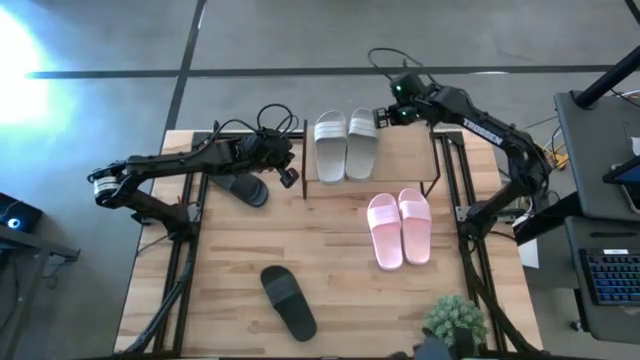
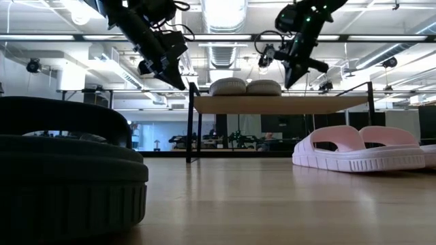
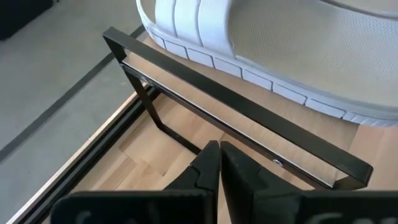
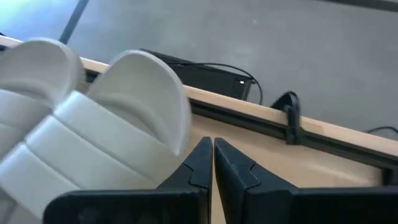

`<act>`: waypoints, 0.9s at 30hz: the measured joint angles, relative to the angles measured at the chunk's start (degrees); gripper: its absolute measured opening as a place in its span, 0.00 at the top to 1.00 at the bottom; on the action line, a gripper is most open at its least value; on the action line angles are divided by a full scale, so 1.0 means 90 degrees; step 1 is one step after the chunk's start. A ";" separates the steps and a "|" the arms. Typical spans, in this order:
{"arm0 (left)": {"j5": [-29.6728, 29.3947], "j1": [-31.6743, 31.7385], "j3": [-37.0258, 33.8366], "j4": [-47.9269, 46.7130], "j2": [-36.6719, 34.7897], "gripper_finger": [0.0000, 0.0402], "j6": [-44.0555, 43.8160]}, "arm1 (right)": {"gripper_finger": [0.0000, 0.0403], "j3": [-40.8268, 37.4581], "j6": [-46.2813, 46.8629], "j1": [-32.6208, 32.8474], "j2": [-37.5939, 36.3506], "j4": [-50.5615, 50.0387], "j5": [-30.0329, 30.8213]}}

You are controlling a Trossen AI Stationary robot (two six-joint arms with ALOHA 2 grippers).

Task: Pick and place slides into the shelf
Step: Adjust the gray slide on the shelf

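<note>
The shelf (image 1: 415, 160) stands at the table's far edge, and the pale grey pair (image 1: 345, 145) lies on its board. The pink pair (image 1: 400, 228) lies on the table near the shelf's right end. One black slide (image 1: 288, 302) lies toward the near edge, and the other (image 1: 246, 187) lies under the left arm. My left gripper (image 1: 291, 174) is shut and hovers off the shelf's left end, above the black frame bar (image 3: 249, 118). My right gripper (image 1: 384, 116) is shut, close beside the far end of the right grey slide (image 4: 134, 106). My right gripper's shut fingers (image 4: 205, 158) stand right next to the rounded far end of the right grey slide (image 4: 177, 124), coming slanting down from the far right. I cannot tell whether they touch it. My left gripper touches nothing.
A potted plant (image 1: 456, 320) stands at the table's near right corner. Cables and a dark box (image 4: 205, 74) lie on the floor behind the far edge. Bare board shows on the shelf's right part and on the table between the pink pair and the near black slide.
</note>
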 joint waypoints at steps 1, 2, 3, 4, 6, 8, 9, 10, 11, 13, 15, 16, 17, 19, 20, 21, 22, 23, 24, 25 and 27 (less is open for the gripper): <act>0.0000 0.0000 -0.0007 -0.0002 0.0000 1.00 -0.0003 | 0.98 0.0104 0.0000 -0.0027 0.0117 -0.0002 -0.0017; 0.0000 -0.0002 -0.0007 -0.0004 0.0000 1.00 -0.0005 | 0.98 0.0207 -0.0002 -0.0053 0.0238 -0.0004 -0.0046; 0.0002 -0.0002 -0.0007 -0.0004 0.0000 1.00 -0.0006 | 0.98 0.0313 -0.0004 -0.0077 0.0383 -0.0002 -0.0107; 0.0002 -0.0002 -0.0007 -0.0002 0.0000 1.00 -0.0007 | 0.98 0.0429 -0.0007 -0.0086 0.0539 -0.0005 -0.0173; 0.0004 -0.0002 -0.0007 0.0005 0.0000 1.00 -0.0007 | 0.98 0.0682 -0.0073 -0.0092 0.0836 -0.0010 -0.0188; 0.0015 -0.0002 -0.0007 0.0000 0.0000 1.00 -0.0011 | 0.98 0.0970 -0.0162 -0.0088 0.1111 -0.0016 -0.0190; 0.0018 -0.0002 -0.0007 -0.0002 0.0000 1.00 -0.0012 | 0.98 0.1112 -0.0194 -0.0084 0.1230 -0.0024 -0.0192; 0.0019 -0.0002 -0.0007 -0.0002 0.0000 1.00 -0.0012 | 0.98 0.1263 -0.0254 -0.0084 0.1364 -0.0036 -0.0198; 0.0019 -0.0002 -0.0007 -0.0002 0.0000 1.00 -0.0012 | 0.98 0.1418 -0.0314 -0.0084 0.1485 -0.0051 -0.0207; 0.0018 -0.0002 -0.0007 -0.0002 0.0000 1.00 -0.0015 | 0.98 0.1735 -0.0410 -0.0084 0.1700 -0.0076 -0.0245; 0.0017 -0.0002 -0.0018 -0.0003 0.0000 1.00 -0.0022 | 0.98 0.2081 -0.0450 -0.0084 0.1907 -0.0109 -0.0439; 0.0017 -0.0002 -0.0022 -0.0007 0.0000 1.00 -0.0022 | 0.98 0.2265 -0.0454 -0.0087 0.2020 -0.0193 -0.0530; 0.0017 -0.0002 -0.0024 -0.0007 0.0001 1.00 -0.0022 | 0.98 0.2439 -0.0478 -0.0086 0.2133 -0.0324 -0.0595; 0.0015 -0.0002 -0.0024 -0.0004 0.0000 1.00 -0.0020 | 0.98 0.2763 -0.0568 -0.0082 0.2387 -0.0655 -0.0636; 0.0015 -0.0002 -0.0024 -0.0004 0.0002 1.00 -0.0022 | 0.98 0.2917 -0.0628 -0.0063 0.2522 -0.0854 -0.0659; 0.0015 -0.0002 -0.0026 -0.0004 0.0000 1.00 -0.0019 | 0.98 0.3064 -0.0688 -0.0037 0.2643 -0.1041 -0.0671; 0.0012 -0.0002 -0.0029 -0.0006 0.0002 1.00 -0.0019 | 0.98 0.3201 -0.0746 -0.0009 0.2751 -0.1178 -0.0697; 0.0011 -0.0002 -0.0029 -0.0007 0.0002 1.00 -0.0013 | 0.98 0.3325 -0.0793 0.0017 0.2859 -0.1269 -0.0758; 0.0007 -0.0002 -0.0029 -0.0004 0.0002 1.00 -0.0005 | 0.98 0.3429 -0.0828 0.0057 0.2946 -0.1335 -0.0829; -0.0003 -0.0002 -0.0030 -0.0007 0.0002 1.00 -0.0005 | 0.98 0.3509 -0.0844 0.0097 0.3016 -0.1347 -0.0879; -0.0006 -0.0002 -0.0031 -0.0007 0.0002 1.00 -0.0003 | 0.98 0.3639 -0.0888 0.0177 0.3117 -0.1342 -0.0985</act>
